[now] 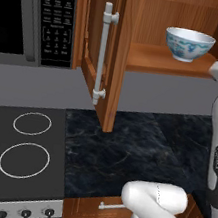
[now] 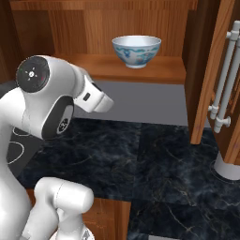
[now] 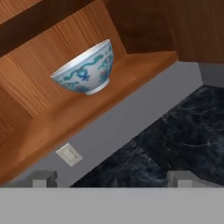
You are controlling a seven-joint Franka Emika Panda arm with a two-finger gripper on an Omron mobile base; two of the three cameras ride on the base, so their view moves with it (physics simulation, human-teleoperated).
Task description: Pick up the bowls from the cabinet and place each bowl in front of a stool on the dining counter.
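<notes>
A white bowl (image 1: pixel 189 44) (image 2: pixel 136 51) (image 3: pixel 85 68) with a blue-green pattern stands upright on the bottom shelf of the open cabinet (image 1: pixel 160 62) (image 2: pixel 154 70) (image 3: pixel 65 118). The cabinet's panelled door (image 1: pixel 119 57) with its silver bar handle (image 1: pixel 102 54) stands swung out over the worktop. My gripper (image 3: pixel 113 179) is open, with nothing between its tips. It hangs in front of the shelf, well short of the bowl and looking at it. The stool and the dining counter are out of view.
Under the cabinet runs a black marble worktop (image 1: pixel 134 151) (image 2: pixel 154 159). A cooktop (image 1: pixel 17 151) lies to its left, with a microwave (image 1: pixel 32 11) above. On the right, another door and its handle (image 2: pixel 227 79) hang close. A wall outlet (image 3: pixel 68 154) sits under the shelf.
</notes>
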